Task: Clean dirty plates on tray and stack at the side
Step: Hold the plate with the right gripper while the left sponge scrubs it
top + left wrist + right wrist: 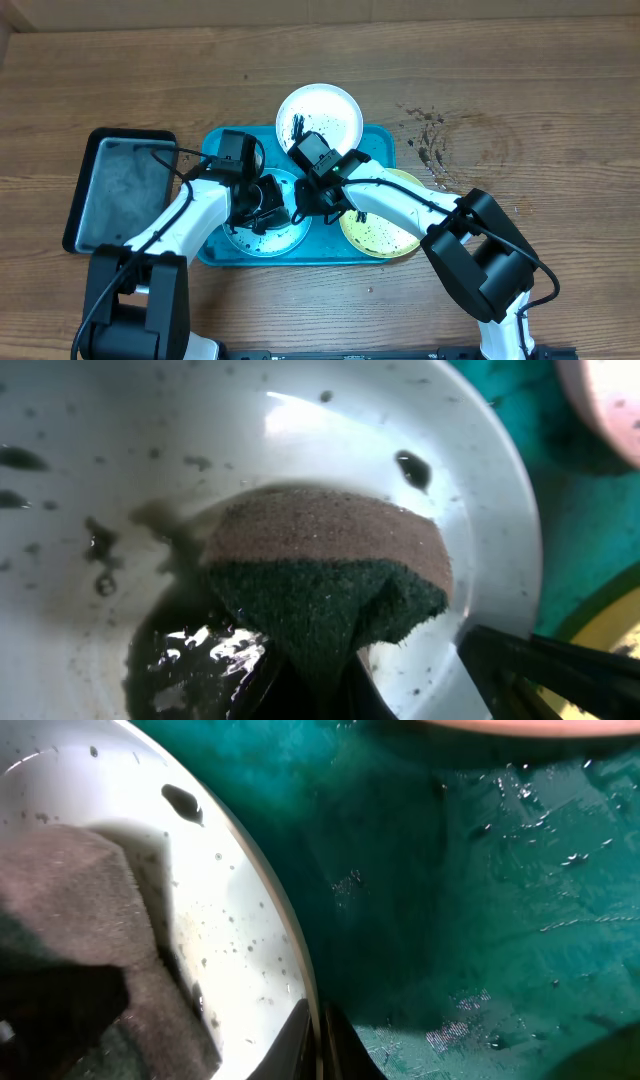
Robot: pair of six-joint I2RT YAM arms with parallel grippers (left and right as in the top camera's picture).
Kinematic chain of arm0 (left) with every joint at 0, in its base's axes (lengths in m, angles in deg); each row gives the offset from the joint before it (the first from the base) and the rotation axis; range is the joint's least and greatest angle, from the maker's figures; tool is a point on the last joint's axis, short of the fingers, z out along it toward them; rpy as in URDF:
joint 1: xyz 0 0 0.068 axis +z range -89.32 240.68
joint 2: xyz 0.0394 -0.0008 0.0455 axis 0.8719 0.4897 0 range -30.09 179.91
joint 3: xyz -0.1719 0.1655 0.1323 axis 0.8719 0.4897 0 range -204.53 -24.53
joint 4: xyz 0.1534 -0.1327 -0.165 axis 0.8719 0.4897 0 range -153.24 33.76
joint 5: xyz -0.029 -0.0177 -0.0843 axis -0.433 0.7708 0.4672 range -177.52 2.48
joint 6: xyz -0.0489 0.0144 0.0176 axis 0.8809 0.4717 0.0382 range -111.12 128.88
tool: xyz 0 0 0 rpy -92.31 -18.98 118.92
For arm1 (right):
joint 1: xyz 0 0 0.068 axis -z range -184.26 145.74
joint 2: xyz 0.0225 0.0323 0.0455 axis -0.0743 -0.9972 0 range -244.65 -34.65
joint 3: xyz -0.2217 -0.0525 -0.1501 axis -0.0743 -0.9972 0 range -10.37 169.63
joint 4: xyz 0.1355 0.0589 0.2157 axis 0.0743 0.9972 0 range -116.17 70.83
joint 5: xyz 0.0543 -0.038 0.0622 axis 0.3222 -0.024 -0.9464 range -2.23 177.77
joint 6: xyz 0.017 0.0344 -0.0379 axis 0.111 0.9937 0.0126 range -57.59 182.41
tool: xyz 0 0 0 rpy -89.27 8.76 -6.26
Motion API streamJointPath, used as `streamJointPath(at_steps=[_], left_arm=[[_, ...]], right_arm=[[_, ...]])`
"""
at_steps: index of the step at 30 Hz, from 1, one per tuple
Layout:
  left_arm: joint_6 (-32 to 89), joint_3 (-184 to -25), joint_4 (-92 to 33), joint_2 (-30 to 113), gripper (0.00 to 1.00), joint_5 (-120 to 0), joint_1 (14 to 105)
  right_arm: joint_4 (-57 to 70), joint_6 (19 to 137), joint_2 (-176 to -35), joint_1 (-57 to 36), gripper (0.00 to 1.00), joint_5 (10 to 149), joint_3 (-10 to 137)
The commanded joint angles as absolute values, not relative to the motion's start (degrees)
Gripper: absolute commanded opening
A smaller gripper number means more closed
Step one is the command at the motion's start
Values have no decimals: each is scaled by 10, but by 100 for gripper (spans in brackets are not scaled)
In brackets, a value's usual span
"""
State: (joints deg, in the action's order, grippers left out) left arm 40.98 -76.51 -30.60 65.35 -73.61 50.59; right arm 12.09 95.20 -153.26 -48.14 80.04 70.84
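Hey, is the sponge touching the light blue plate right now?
Touching. The left wrist view shows the sponge pressed onto the light blue plate, on its wet, smeared surface.

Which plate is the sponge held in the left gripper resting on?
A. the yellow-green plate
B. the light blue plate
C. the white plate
B: in the overhead view the left gripper holds the sponge down on the light blue plate, at the left end of the turquoise tray.

Our right gripper [316,1020] pinches the rim of a pale plate [240,920], jaws nearly together. Left of the jaws, a grey sponge [80,900] rests on the speckled plate. Right of them lies the wet turquoise tray [480,920].
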Motion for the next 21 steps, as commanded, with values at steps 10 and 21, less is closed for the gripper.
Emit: streamJointPath(at_steps=[10, 21], left_arm=[[406, -761, -230, 659, 4, -896, 533], [396, -845, -112, 658, 4, -981, 539]], right_arm=[[121, 954, -1536, -482, 4, 800, 711], [131, 954, -1536, -482, 4, 802, 711]])
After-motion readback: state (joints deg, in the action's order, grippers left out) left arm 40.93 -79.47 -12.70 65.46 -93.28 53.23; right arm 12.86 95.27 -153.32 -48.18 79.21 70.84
